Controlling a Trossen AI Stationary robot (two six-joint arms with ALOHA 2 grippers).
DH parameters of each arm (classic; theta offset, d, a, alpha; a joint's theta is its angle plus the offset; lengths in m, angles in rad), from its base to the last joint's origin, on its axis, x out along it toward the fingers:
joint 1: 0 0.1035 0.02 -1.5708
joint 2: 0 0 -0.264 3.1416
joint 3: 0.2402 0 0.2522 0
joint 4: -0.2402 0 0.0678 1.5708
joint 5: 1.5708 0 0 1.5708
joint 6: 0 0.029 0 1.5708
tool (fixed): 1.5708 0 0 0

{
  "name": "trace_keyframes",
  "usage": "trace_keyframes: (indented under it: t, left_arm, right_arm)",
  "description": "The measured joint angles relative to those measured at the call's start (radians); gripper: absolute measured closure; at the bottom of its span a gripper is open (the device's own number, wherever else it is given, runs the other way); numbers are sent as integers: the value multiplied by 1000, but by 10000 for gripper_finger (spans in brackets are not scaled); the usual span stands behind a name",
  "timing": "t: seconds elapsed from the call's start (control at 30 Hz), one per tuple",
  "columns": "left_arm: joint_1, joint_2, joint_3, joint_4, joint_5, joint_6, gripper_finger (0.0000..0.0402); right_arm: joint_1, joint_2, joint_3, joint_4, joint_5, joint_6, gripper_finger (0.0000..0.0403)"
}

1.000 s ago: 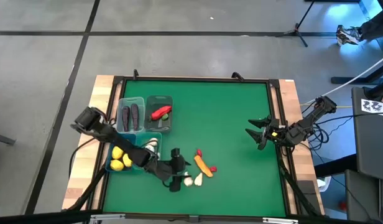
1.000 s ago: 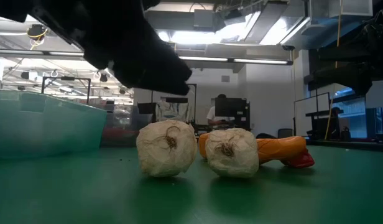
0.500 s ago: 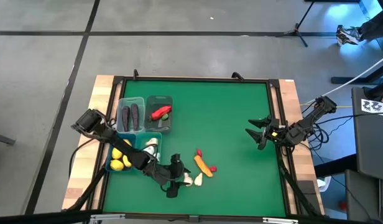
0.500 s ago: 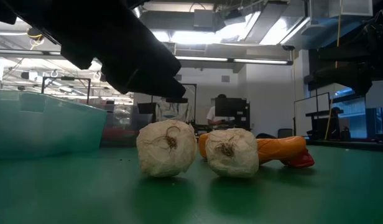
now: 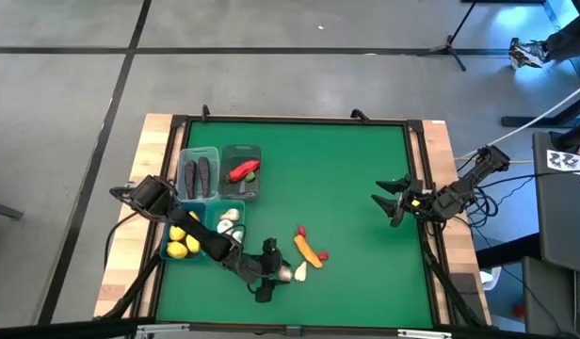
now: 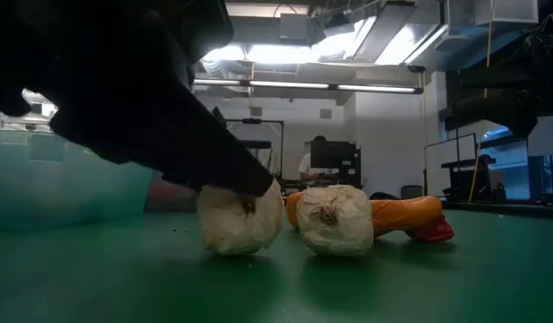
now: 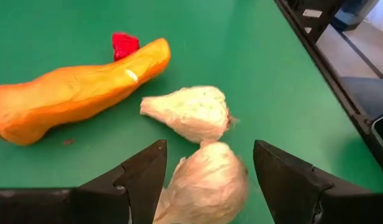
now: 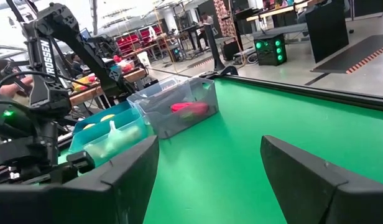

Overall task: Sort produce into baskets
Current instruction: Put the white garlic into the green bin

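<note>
A white garlic bulb (image 7: 204,186) lies on the green worktop (image 5: 346,188) near its front edge, between the spread fingers of the left claw (image 7: 207,177), which is open around it and not yet closed on it. A second garlic bulb (image 7: 190,113) lies just beside it, with the orange carrot (image 7: 67,93) and two small red peppers (image 7: 124,43) close by. Much of the sorting looks done: four baskets (image 5: 219,151) at the left hold two eggplants (image 5: 199,173), a red pepper (image 5: 243,170), lemons (image 5: 180,242) and garlic (image 5: 227,220). The five loose pieces remain. The right claw (image 5: 392,203) waits open near the worktop's right edge.
</note>
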Motion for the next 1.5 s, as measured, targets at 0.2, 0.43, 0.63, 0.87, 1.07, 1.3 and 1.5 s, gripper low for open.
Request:
trace_keyframes:
  t: [0.2,0.43,0.63,0.87,1.07,1.3,1.5]
  left_arm:
    - [0,-1,0,-10,12,9,166]
    - [0,-1,0,-33,23,13,166]
    - [0,-2,0,-56,27,13,167]
    - [0,-2,0,-57,32,13,169]
    - [0,-2,0,-57,32,13,208]
    - [0,-2,0,-57,32,13,247]
    - [5,-21,0,-58,32,13,238]
  right_arm:
    - [0,0,0,0,0,1,123]
    - [0,0,0,0,0,1,123]
    - [0,0,0,0,-1,1,123]
    - [0,0,0,0,-1,1,123]
    - [0,0,0,0,-1,1,123]
    - [0,0,0,0,-1,1,123]
    - [0,0,0,0,-1,1,123]
